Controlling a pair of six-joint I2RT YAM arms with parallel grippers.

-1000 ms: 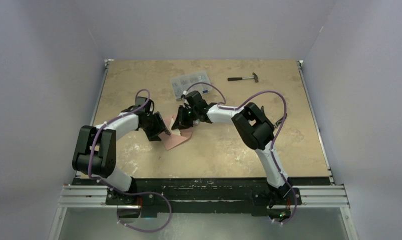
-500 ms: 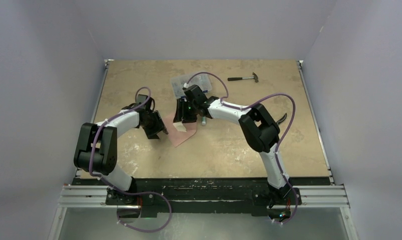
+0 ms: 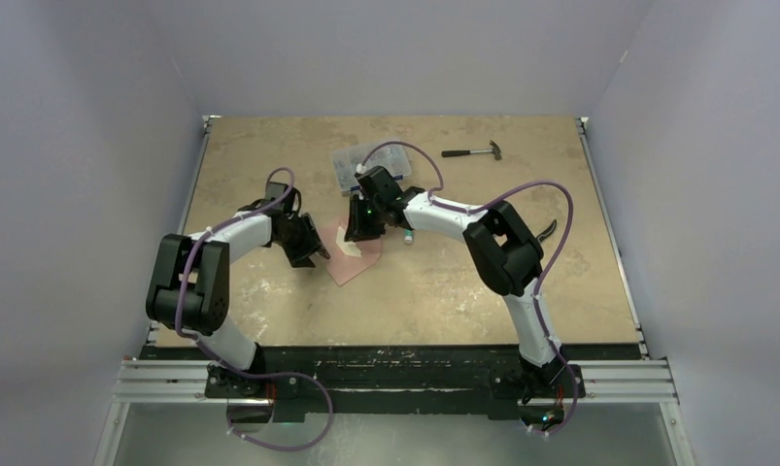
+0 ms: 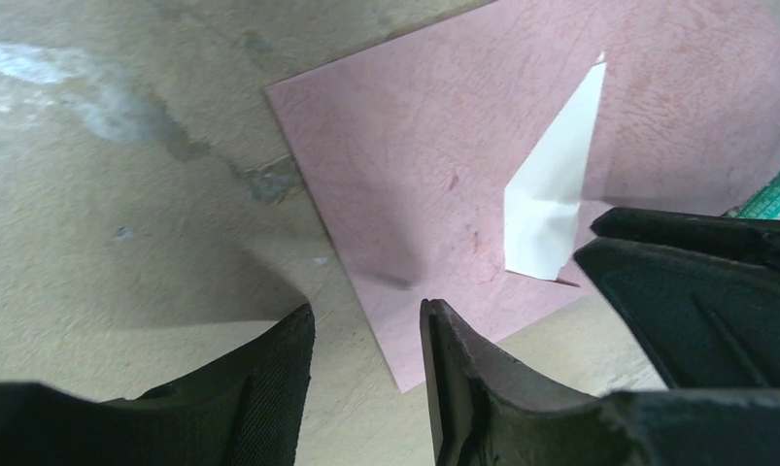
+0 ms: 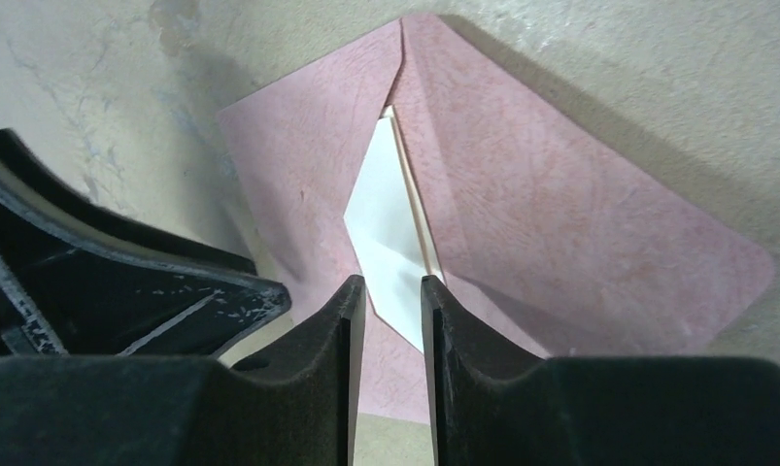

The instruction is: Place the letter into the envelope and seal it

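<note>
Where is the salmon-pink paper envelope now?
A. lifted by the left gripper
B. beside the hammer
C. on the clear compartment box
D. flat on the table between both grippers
D: the salmon-pink paper envelope lies flat on the tan table, the left gripper at its left edge with fingers apart and the right gripper over its far end.

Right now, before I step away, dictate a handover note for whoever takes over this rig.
Left claw: open, empty, at the envelope's edge.
Right claw: jaws narrow, over what seems the letter, a white sheet showing in the envelope's opening; grip unclear.
Done: letter looks partly inside.
To do: push it fully in, then close and seal the envelope.
</note>
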